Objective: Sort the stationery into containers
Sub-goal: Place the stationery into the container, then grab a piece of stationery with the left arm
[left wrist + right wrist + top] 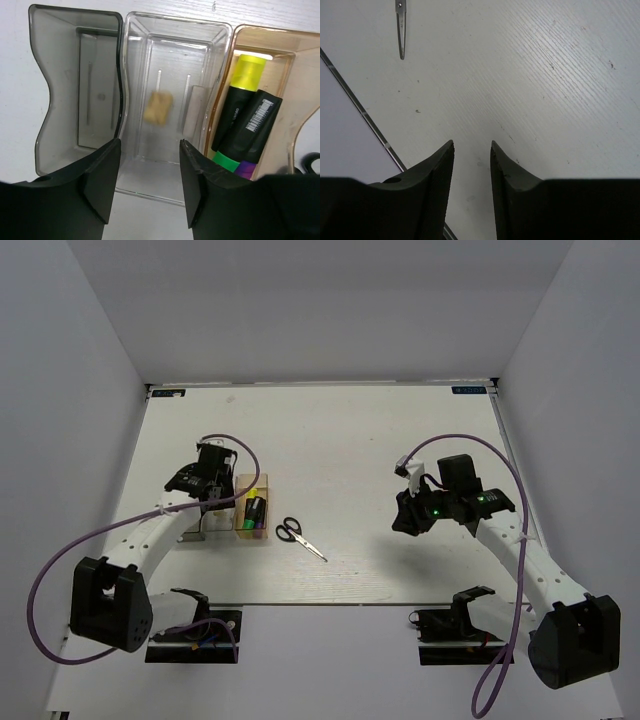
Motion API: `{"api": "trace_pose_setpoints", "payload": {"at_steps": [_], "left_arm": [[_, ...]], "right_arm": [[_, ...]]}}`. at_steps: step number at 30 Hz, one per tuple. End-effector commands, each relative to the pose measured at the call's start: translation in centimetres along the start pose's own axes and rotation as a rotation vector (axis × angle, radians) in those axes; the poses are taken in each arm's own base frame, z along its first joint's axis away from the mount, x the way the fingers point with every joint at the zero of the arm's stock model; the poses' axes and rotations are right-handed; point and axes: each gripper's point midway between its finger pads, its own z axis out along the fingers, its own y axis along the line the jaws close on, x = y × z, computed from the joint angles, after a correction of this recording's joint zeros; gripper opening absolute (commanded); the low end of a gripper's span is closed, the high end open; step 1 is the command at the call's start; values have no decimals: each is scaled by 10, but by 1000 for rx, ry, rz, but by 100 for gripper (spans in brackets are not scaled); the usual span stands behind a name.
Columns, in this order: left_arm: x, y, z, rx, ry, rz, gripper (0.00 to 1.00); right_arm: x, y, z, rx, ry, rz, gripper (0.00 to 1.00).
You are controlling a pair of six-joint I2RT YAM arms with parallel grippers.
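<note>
Three trays stand side by side in the left wrist view: smoky grey (50, 100), clear (170, 55), amber (300, 90). The grey tray holds nothing. A beige block (158, 107) and a grey block (195, 112) lie in the clear tray. The yellow-ended highlighter (249, 70), the green-ended one (226, 161) and the purple-ended one (245, 169) lie in the amber tray (240, 525). My left gripper (150, 150) is open and empty above the clear tray's near end. The scissors (300, 536) lie on the table right of the trays. My right gripper (405, 520) is open, empty, well right of them.
In the top view my left arm (150, 530) covers most of the grey and clear trays. The scissors' blade tip (400, 30) shows at the top left of the right wrist view. The table's near edge (365, 115) runs just left of my right gripper (472, 145).
</note>
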Motion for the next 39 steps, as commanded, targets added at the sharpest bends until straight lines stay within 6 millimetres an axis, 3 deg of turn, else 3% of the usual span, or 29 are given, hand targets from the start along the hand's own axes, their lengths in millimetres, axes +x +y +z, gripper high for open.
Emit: {"api": "trace_pose_setpoints", "payload": {"at_steps": [1, 3, 5, 7, 9, 10, 11, 12, 13, 14, 15, 16, 18, 29, 39], "left_arm": [[-31, -10, -14, 65, -84, -34, 61], [-37, -12, -19, 74, -108, -25, 61], [-39, -15, -24, 101, -126, -2, 31], [-46, -44, -38, 236, -182, 73, 1], [-38, -99, -60, 488, -212, 246, 1], [-34, -111, -66, 543, -222, 346, 9], [-24, -136, -75, 624, -189, 421, 15], [-20, -143, -77, 641, -170, 447, 23], [-26, -152, -85, 666, -189, 492, 40], [-11, -162, -71, 673, -102, 524, 48], [-22, -168, -77, 684, -118, 531, 54], [-18, -176, -71, 687, -95, 555, 59], [-18, -189, -61, 677, -61, 585, 61], [10, -210, -23, 633, 76, 732, 56], [43, -198, -9, 642, 170, 817, 46]], "right_arm": [[-8, -2, -3, 11, -29, -20, 39], [-7, -2, -2, 10, -25, -19, 39], [-7, -2, -2, 10, -24, -18, 39], [-7, -3, -2, 9, -24, -18, 39], [-6, -3, -1, 8, -21, -19, 39], [-6, -3, -1, 9, -19, -15, 38], [-7, -3, -1, 7, -21, -16, 38], [-6, -2, 0, 2, -16, -16, 38], [-6, -3, -1, 7, -16, -10, 38], [-5, -5, 0, 10, -13, -8, 38], [-6, -4, -1, 12, -16, -13, 38], [-5, -5, -1, 12, -15, -7, 38], [-4, -5, -1, 13, -10, -4, 38], [-6, -6, -2, 21, -18, -14, 38], [-4, -8, -2, 24, -10, -11, 38]]}}
